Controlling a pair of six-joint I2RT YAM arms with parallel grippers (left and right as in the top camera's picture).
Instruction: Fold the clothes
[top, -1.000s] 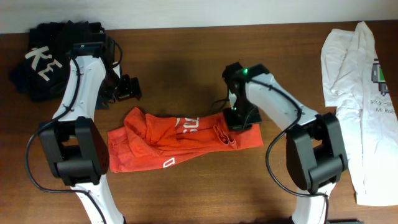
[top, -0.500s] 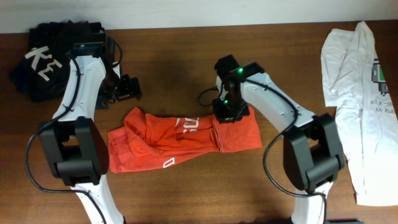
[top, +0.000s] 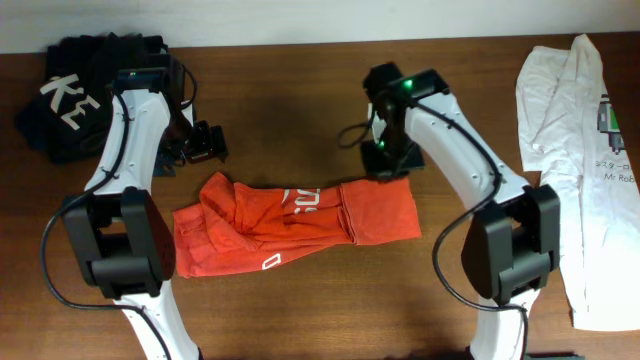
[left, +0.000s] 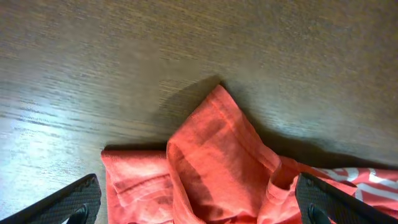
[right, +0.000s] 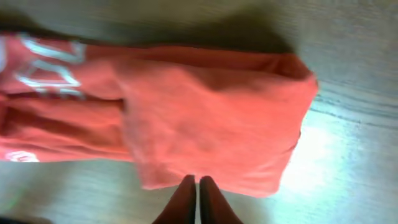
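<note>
Pinched tight together at the right fingers (right: 186, 200), tips touching and gripping nothing. Hanging by the edge of the red-orange T-shirt (right: 205, 118), seemingly lifted off it, with the folded-in panel of cloth spread directly ahead of the tips and the white lettering off to one side. Over to the left fingers (left: 71, 198): spread wide, released, empty, poised above a peaked, rumpled corner of the same cloth and not touching it. Seen from overhead as a long band lying on the counter (top: 300, 110) between the two sets of fingers, flat near the right ones, bunched and creased near the left ones. Looks like mid-fold, the right hand still moving, with the long band made and the ends not yet brought together. To do this step well: open the right fingers before coming down, take the doubled end at an outer corner rather than mid-panel, pinch every layer, and lift only enough to clear the counter. Better to smooth or pin the lump under the left fingers first, to avoid folding that crease in. Keep well away from the black garments (top: 75, 95) beyond the left fingers and the white shirt (top: 570, 150) far outside the right ones.
</note>
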